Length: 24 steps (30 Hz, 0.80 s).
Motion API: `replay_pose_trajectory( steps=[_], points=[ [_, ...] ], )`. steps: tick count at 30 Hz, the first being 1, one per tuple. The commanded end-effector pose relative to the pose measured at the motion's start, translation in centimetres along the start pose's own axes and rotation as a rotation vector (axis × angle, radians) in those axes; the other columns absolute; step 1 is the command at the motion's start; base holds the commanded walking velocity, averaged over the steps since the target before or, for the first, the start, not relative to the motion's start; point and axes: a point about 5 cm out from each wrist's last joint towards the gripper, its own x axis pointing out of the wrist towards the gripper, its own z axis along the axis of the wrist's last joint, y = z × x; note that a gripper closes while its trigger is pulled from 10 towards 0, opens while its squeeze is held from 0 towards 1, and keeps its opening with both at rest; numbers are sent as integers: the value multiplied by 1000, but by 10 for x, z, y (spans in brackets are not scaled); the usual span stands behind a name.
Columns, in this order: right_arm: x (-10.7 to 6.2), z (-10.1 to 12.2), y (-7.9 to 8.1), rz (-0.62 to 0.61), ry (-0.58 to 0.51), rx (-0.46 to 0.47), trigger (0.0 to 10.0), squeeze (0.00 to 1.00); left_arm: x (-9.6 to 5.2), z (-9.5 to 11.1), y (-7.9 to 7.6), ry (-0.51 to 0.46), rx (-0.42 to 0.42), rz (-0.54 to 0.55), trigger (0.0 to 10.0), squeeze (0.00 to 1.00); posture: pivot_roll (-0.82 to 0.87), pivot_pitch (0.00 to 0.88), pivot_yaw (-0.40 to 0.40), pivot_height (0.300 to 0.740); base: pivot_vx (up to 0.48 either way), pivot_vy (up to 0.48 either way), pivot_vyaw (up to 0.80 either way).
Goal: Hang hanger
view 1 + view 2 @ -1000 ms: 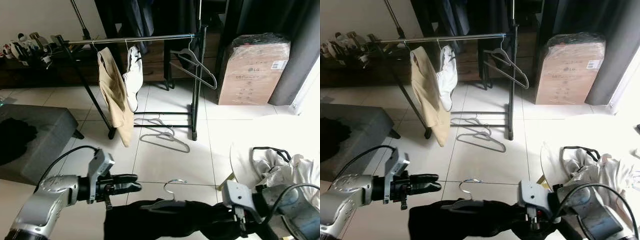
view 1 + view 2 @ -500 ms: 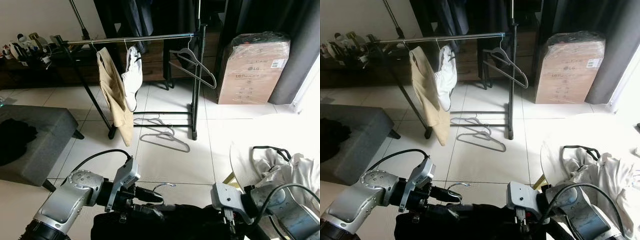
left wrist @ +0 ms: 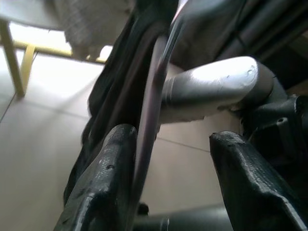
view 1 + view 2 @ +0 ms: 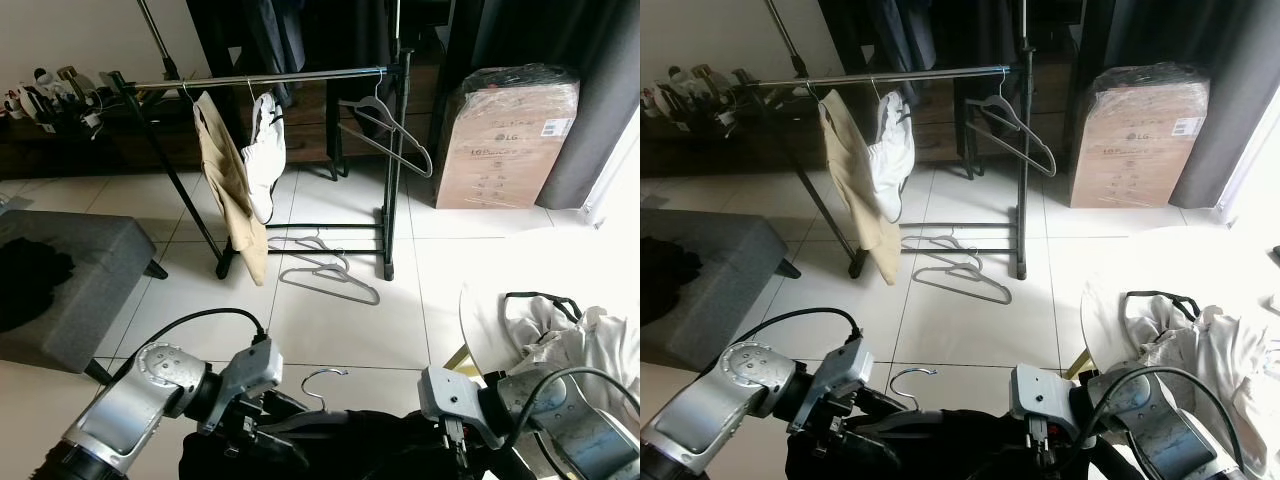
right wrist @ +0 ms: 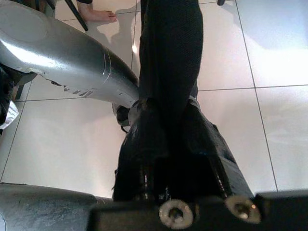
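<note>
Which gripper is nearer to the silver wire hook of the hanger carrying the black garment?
Left. The left gripper sits just beside and below the silver wire hook, fingers open around the hanger's arm. The right gripper is farther along, shut on the black garment.

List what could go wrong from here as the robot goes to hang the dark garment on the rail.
The left tool is open around the hanger, not clamped, so the hanger could slip as it lifts. The dark garment, pinched by the right tool, may slide off the hanger. Loose hangers lie on the floor at the clothes rack, so a foot could catch them.
</note>
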Motion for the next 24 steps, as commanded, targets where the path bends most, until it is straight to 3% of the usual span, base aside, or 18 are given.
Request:
replay_pose_trajectory(
  steps=[1, 15, 24],
  points=[
    [3, 11, 1, 15, -26, -44, 0, 0, -2, 5, 1, 9, 35, -11, 10000, 0, -154, 149, 130, 740, 0, 0, 0],
    [6, 13, 0, 17, -31, -49, 0, 0, 3, -12, 2, 161, 53, -28, 10000, 0, -154, 150, 136, 740, 0, 0, 0],
    [7, 14, 0, 16, -32, -51, 0, 0, 10, -9, 12, 140, 91, 89, 10000, 0, -156, 148, 138, 740, 0, 0, 0]
  ],
)
